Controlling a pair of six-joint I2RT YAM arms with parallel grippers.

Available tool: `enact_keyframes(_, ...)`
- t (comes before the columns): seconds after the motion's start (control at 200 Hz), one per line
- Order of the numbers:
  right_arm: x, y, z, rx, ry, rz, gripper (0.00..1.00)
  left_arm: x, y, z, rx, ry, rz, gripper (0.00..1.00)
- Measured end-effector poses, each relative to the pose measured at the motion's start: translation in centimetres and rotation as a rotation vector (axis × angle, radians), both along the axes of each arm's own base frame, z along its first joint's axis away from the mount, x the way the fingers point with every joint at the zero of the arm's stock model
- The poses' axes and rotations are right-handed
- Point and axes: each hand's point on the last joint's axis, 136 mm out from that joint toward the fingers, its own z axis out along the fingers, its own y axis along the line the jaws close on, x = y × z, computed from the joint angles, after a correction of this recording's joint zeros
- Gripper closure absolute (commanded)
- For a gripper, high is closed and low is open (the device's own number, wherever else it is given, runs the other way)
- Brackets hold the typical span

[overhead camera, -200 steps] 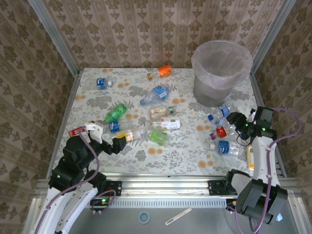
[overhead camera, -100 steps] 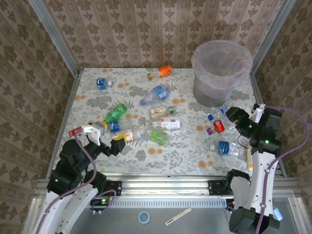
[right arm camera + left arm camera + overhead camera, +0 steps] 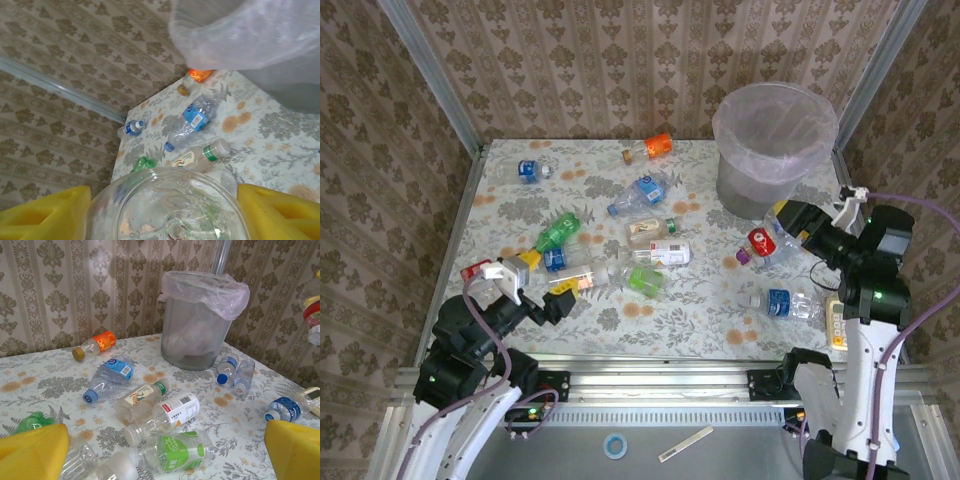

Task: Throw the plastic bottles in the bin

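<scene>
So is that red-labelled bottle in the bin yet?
Not yet: the right gripper grips the red-labelled bottle beside the bin, outside its rim.

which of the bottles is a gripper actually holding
The red-labelled bottle with the purple cap, clamped in the right gripper just in front of the bin. The other bottles all lie loose on the table.

We see white arms with black joints, purple cables, and yellow pads on the left hand and right hand.
</scene>
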Motion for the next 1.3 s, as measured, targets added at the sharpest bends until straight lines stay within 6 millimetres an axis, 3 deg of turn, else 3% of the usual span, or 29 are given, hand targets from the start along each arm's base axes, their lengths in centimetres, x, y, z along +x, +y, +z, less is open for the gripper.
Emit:
enact_keyframes(0.21,0.2,3.7,2.2,-0.065,-0.043,0.127,0.59,-0.3,0.2,0.5,-0.013,-0.025,0.001,0.00)
enact_keyframes(0.355,1.1,4.8,2.7,-0.122,-0.047,0.148,0.60,-0.3,0.3,0.6,-0.015,-0.029,0.005,0.00)
enact_keyframes(0.58,3.4,6.7,2.2,-0.217,-0.024,0.183,0.61,-0.2,0.4,0.6,-0.015,-0.029,0.016,0.00)
enact_keyframes(0.885,4.7,10.1,1.1,-0.349,-0.026,0.260,0.61,-0.1,0.6,0.6,-0.014,-0.029,0.028,0.00)
enact_keyframes(1.145,5.5,11.1,-0.3,-0.417,-0.009,0.271,0.61,0.1,0.7,0.6,-0.013,-0.029,0.039,0.00)
enact_keyframes(1.3,6.5,10.6,0.2,-0.449,-0.020,0.233,0.59,0.1,0.7,0.6,-0.013,-0.029,0.040,0.00)
